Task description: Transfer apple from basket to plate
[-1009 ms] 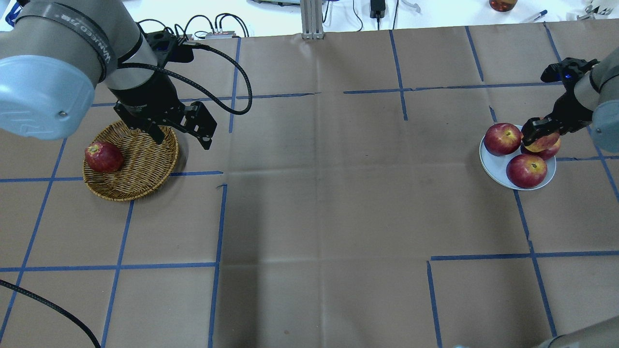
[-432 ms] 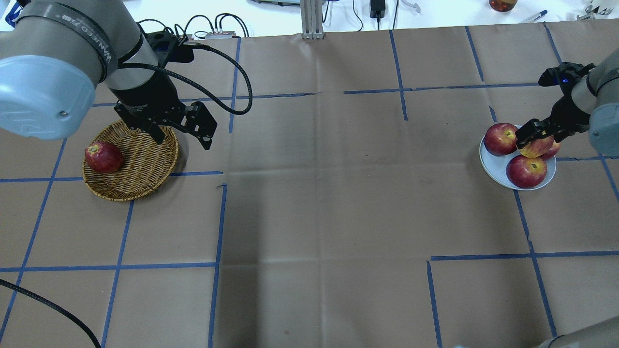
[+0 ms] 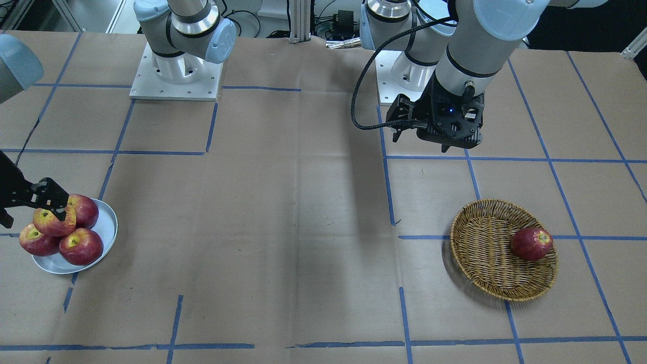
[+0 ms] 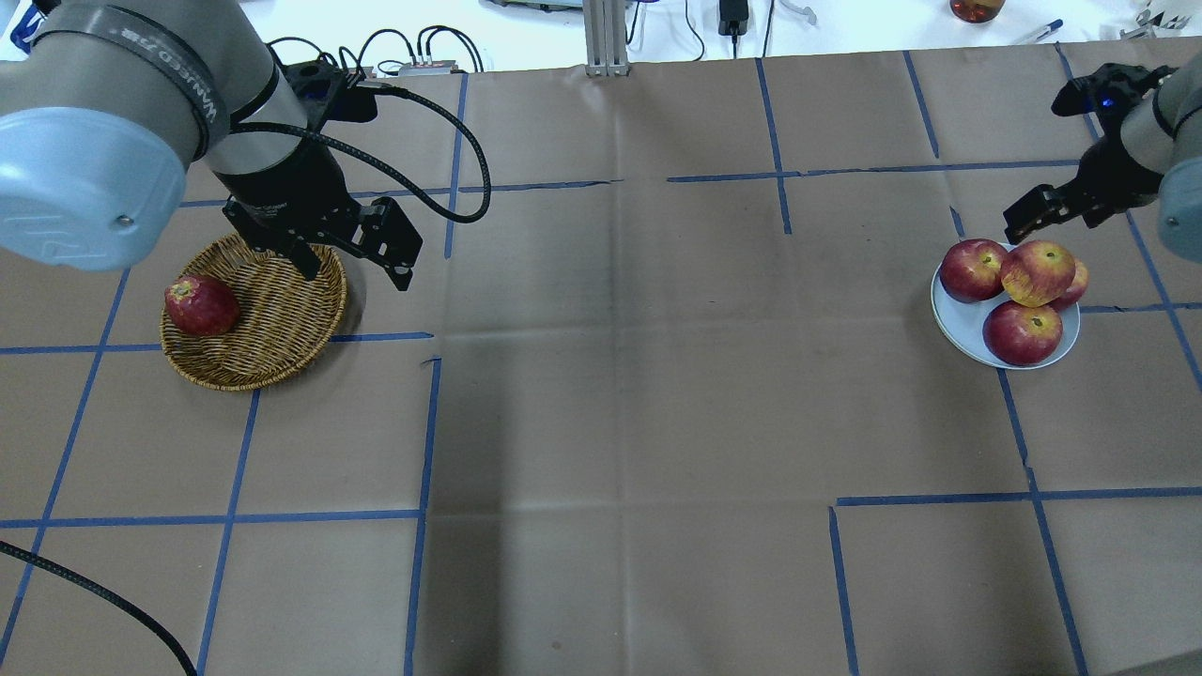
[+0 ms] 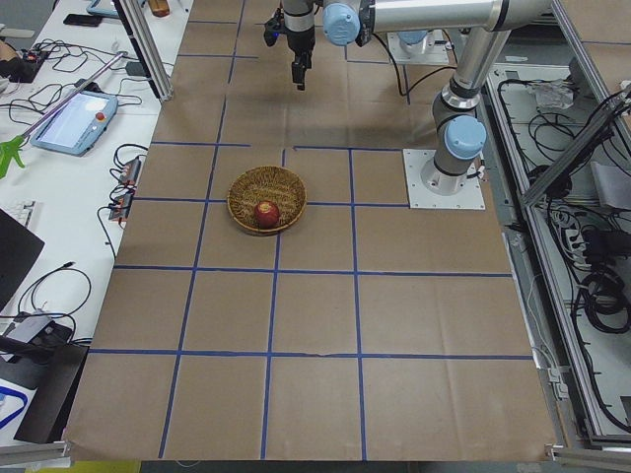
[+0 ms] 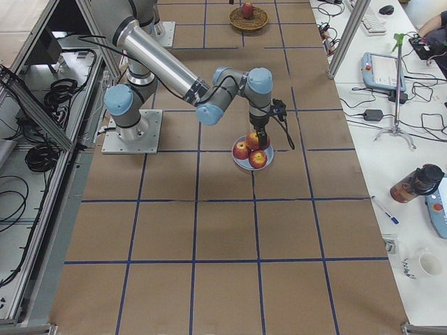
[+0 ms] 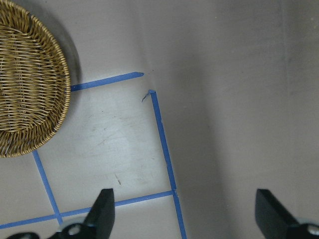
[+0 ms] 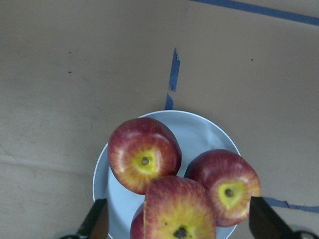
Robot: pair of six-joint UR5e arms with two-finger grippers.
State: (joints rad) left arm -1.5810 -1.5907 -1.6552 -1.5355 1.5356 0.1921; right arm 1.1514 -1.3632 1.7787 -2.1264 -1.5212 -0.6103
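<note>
The yellow-blushed apple rests on top of three darker apples on the pale plate. It shows in the right wrist view at the bottom, over the plate. My right gripper is open and empty, just above and behind the pile, with its fingertips wide on either side. The wicker basket at the left holds one dark red apple. My left gripper hangs open and empty over the table to the right of the basket; in its wrist view only bare paper lies between the fingers.
Brown paper with blue tape lines covers the table. A black cable crosses the near left corner. A bottle and small items sit past the far edge. Both arm bases stand on the robot's side.
My right gripper has let go of the blushed apple, opened and pulled up and back from the plate. The apple stays on top of the pile. The left arm has not moved.
</note>
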